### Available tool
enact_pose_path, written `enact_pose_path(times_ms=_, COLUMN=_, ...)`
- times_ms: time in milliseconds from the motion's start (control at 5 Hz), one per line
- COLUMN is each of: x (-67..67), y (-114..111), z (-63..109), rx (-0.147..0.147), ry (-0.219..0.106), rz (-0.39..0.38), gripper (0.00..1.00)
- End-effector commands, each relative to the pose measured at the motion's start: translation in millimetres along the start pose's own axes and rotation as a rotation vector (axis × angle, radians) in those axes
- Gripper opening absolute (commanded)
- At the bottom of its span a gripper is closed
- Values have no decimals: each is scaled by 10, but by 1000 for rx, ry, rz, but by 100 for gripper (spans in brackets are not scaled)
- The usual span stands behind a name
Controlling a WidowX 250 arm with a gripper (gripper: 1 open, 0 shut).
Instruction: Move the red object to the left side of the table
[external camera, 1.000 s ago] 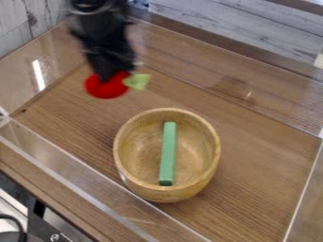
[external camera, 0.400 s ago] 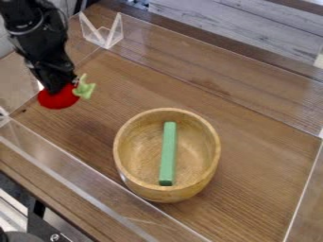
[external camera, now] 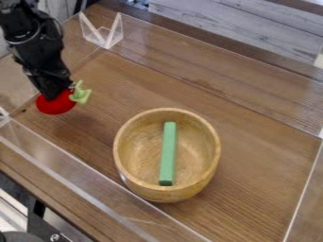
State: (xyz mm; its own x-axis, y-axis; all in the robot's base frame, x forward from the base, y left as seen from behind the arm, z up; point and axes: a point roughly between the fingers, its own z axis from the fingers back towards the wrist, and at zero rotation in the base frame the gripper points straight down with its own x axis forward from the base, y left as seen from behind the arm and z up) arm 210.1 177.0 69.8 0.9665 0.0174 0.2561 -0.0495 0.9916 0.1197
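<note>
The red object (external camera: 53,103) is a small round toy fruit with a light-green leafy tip (external camera: 81,94). It is near the left edge of the brown wood-grain table (external camera: 240,104), just above or on the surface. My black gripper (external camera: 53,87) comes down on it from above and is shut on its top. The fingertips are hard to separate from the dark gripper body.
A wooden bowl (external camera: 167,154) with a green stick (external camera: 168,151) lying inside sits in the front middle. Clear acrylic walls (external camera: 63,175) border the table, and a clear bracket (external camera: 101,31) stands at the back left.
My gripper has carried the red object from the back middle to the left side of the table and moved slightly lower.
</note>
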Motion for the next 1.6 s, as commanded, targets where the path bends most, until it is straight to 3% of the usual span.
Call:
enact_pose_path(times_ms=0, x=64, y=127, z=9, rx=13, ry=-32, rz=2, gripper=0)
enact_pose_path(times_ms=400, x=46, y=186, z=-113, rx=-28, ry=-19, rz=26, gripper=0)
enact_pose_path(times_ms=600, x=46, y=206, z=-162, rx=-53, ry=-13, rz=42, gripper=100)
enact_pose_path(times_ms=1400, x=93, y=258, z=-379, rx=-108, ry=14, rz=84, gripper=100)
